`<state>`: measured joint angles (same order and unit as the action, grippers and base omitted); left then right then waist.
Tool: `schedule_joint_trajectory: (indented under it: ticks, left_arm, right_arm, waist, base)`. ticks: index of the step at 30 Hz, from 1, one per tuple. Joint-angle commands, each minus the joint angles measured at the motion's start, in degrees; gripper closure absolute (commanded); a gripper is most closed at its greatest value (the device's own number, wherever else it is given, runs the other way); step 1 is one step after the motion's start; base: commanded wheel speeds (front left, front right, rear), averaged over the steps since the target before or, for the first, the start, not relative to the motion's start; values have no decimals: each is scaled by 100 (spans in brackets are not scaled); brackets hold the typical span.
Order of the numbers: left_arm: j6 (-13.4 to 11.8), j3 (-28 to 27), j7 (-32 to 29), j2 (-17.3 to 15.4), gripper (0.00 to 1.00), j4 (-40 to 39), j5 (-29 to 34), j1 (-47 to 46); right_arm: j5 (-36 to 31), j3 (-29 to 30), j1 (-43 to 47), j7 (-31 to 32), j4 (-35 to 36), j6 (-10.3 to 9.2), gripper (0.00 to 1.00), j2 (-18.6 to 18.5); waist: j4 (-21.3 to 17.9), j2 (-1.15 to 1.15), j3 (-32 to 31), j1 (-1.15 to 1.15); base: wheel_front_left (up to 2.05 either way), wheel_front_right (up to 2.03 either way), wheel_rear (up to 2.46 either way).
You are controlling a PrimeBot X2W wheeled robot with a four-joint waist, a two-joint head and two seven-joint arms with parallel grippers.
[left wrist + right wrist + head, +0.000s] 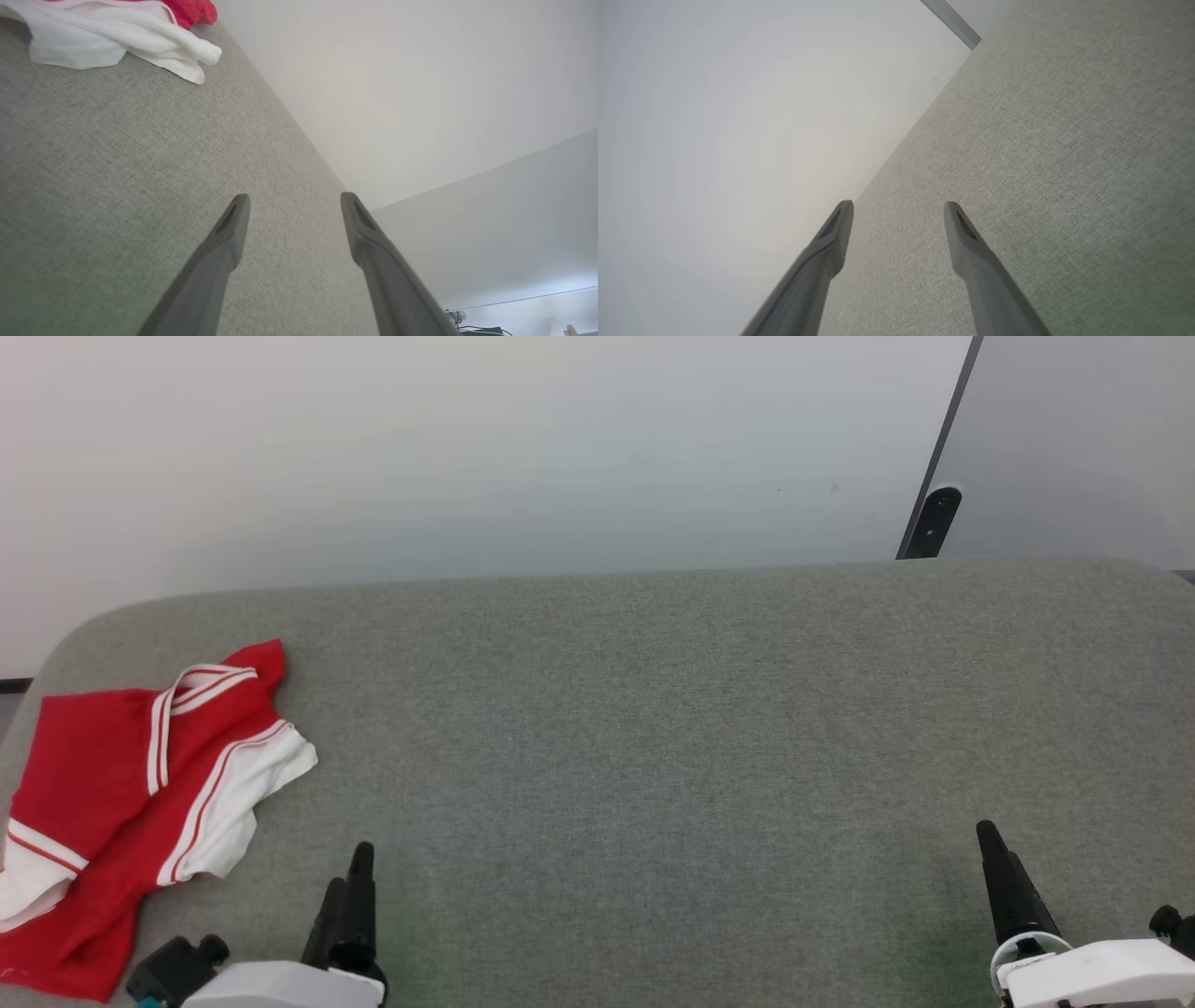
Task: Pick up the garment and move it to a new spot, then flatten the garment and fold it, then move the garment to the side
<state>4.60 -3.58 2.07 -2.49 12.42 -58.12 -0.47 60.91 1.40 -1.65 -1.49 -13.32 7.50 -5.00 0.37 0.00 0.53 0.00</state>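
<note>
Garment (121, 784) lies crumpled at the left end of the grey cloth-covered surface (653, 728), to the left of the left gripper (294, 198) and a little beyond its fingertips, not touching them. It is well apart from the right gripper (899, 204), which hangs over bare cloth at the opposite end. The white sleeve (117, 42) is the part nearest the left fingers (359, 877); in the left wrist view it sits ahead and off to one side of the tips, with a scrap of red behind it. The garment's long axis runs on a diagonal, from the near left corner beside the left gripper's base up and away to the right. The striped neck trim (201, 686) sits at the far end, and a red tip points away past the fingertips. The fabric is soft and rumpled, red in the body, with white sleeves edged in thin red lines. The surface has a fine woven texture and a rounded corner. Both pairs of fingers are dark, long and tapered, spread wide with nothing between them, and each pair hovers over cloth. A pale wall (467, 448) rises beyond the fingertips.
</note>
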Motion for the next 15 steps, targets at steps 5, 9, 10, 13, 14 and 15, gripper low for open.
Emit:
schedule_joint_trajectory:
  ticks: [5, 9, 10, 13, 14, 15]
  left_arm:
    - [-107, 130, 125, -27, 0, -177, 693, 29]
    - [-196, 217, 202, -34, 0, -238, 1127, 83]
    - [-219, 237, 221, -37, 0, -255, 1227, 94]
    - [-296, 300, 278, -67, 0, -296, 1518, 122]
    - [-317, 321, 297, -73, 0, -306, 1601, 129]
    - [-331, 340, 319, -78, 0, -317, 1674, 136]
  right_arm:
    - [-660, -89, 17, -58, 171, 0, 0, -70]
    - [-1169, -154, 45, -91, 236, 0, 0, -117]
    - [-1295, -164, 53, -103, 250, 0, 0, -125]
    - [-1660, -204, 68, -116, 282, 0, 0, -149]
    - [-1774, -210, 76, -120, 292, 0, 0, -151]
    - [-1881, -214, 85, -130, 302, 0, 0, -146]
  waist:
    - [5, 0, 9, 0]
    - [6, 0, 13, 0]
    - [7, 0, 13, 0]
    - [10, 0, 14, 0]
    - [12, 0, 15, 0]
    - [13, 0, 15, 0]
  base:
    - [0, 0, 0]
    - [0, 0, 0]
    - [0, 0, 0]
    - [0, 0, 0]
    - [0, 0, 0]
    - [0, 0, 0]
